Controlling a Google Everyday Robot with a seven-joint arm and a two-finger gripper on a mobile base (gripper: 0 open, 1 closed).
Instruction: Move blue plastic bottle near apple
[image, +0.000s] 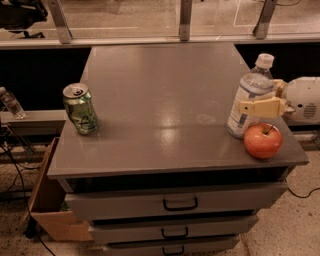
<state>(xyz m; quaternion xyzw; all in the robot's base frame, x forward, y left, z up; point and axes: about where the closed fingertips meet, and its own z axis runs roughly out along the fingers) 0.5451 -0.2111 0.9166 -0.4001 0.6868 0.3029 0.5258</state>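
The blue plastic bottle (248, 90) is clear with a white cap and stands slightly tilted at the right edge of the grey cabinet top (160, 95). The red-orange apple (263, 140) lies just in front of it, at the front right corner, almost touching its base. My gripper (256, 101) reaches in from the right. Its cream finger (261, 107) crosses the front of the bottle and the jaws are opening around the bottle's middle. The other finger is hidden behind the bottle.
A dented green soda can (80, 109) stands at the left edge of the top. A small clear bottle (11, 102) sits on a lower ledge at far left. An open cardboard box (50, 212) is on the floor at left. Drawers (180, 204) face me below.
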